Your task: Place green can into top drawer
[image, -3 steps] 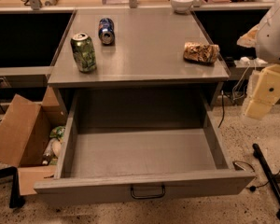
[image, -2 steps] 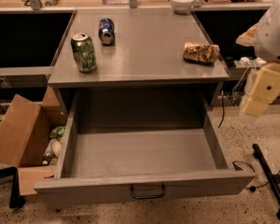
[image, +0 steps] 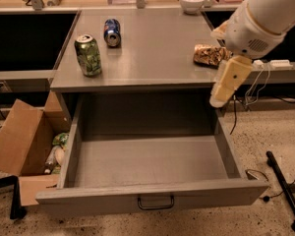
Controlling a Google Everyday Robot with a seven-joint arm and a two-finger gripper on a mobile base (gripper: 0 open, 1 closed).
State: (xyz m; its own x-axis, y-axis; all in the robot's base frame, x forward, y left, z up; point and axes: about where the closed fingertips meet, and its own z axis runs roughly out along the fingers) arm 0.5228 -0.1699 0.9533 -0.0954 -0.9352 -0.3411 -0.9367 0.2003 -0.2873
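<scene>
The flat grey metal cabinet top [image: 157, 53] serves as the shelf where the goods wait. Below it the wide, shallow grey top drawer [image: 113, 198] stands pulled fully out, its floor bare, so a can could be lowered straight in from above. Its small dark handle [image: 156, 203] faces the camera.

An open brown cardboard box [image: 19, 136] sits on the floor to the left of the drawer, holding some litter.

The robot's bulky white arm [image: 265, 18] reaches in from the upper right. Its cream-coloured gripper [image: 220, 96] hangs downward just past the cabinet's right front corner, above the drawer's right wall. It carries nothing, and it is open.

A tan and brown patterned can lies near it.

The green and white aluminium can [image: 88, 55] stands upright near the front left edge, well apart from the gripper, so the reach across probably comes next.

A blue and red can [image: 112, 32] stands upright behind it.
</scene>
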